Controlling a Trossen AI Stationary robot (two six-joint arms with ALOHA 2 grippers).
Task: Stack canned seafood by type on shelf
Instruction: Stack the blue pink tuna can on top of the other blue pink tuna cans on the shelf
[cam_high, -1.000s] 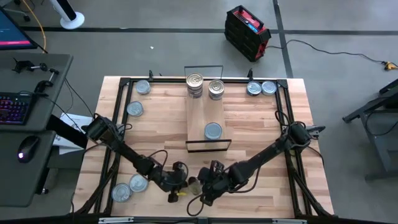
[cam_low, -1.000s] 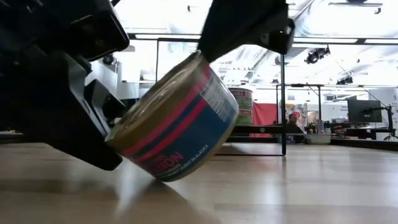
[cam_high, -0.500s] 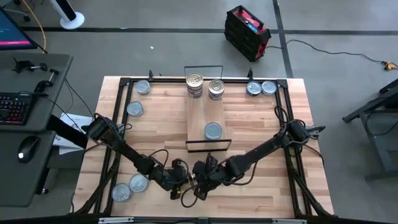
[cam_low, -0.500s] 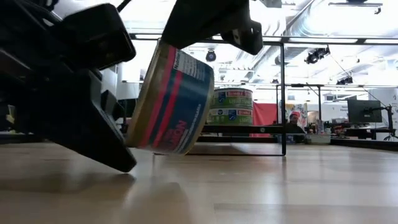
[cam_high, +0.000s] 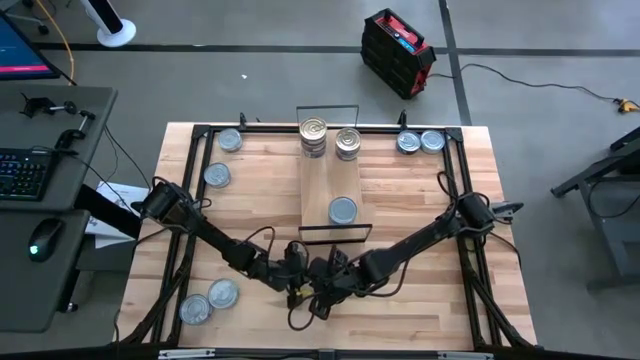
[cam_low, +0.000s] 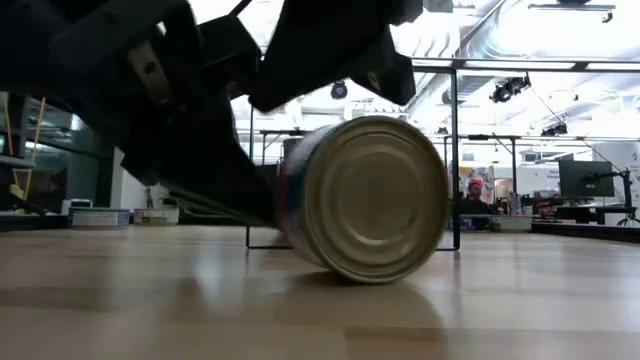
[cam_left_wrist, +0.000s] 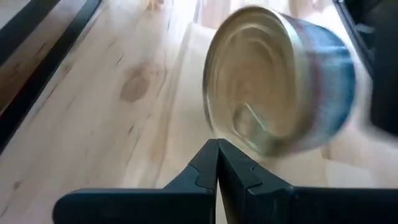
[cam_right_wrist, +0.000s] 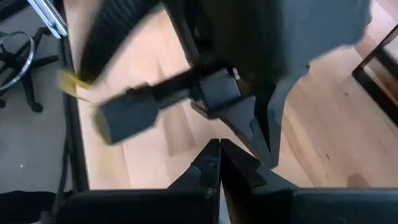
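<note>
Both arms meet low at 6 o'clock of the surface (cam_high: 400, 215), just in front of the shelf (cam_high: 330, 185); left end effector (cam_left_wrist: 217, 163) fingers pressed together, pinching nothing, right end effector (cam_right_wrist: 219, 163) likewise pressed together and empty. Between them a salmon tin (cam_low: 365, 198) stands on its edge on the surface, gold base facing the low camera, ring-pull lid (cam_left_wrist: 252, 102) facing the left wrist, no finger gripping it, so it looks free to roll. Shelf holds two short stacks at its 12 o'clock end (cam_high: 313, 137) (cam_high: 348, 142) and one blue-grey tin (cam_high: 343, 210) nearer 6; loose tins sit at 10, 1 and 7 o'clock. To do this step well: steady the tin with one closed tip, tip it flat lid-up, then spread the fingers and pinch across the rim before lifting to the matching stack; risk is it rolling off toward the edge
</note>
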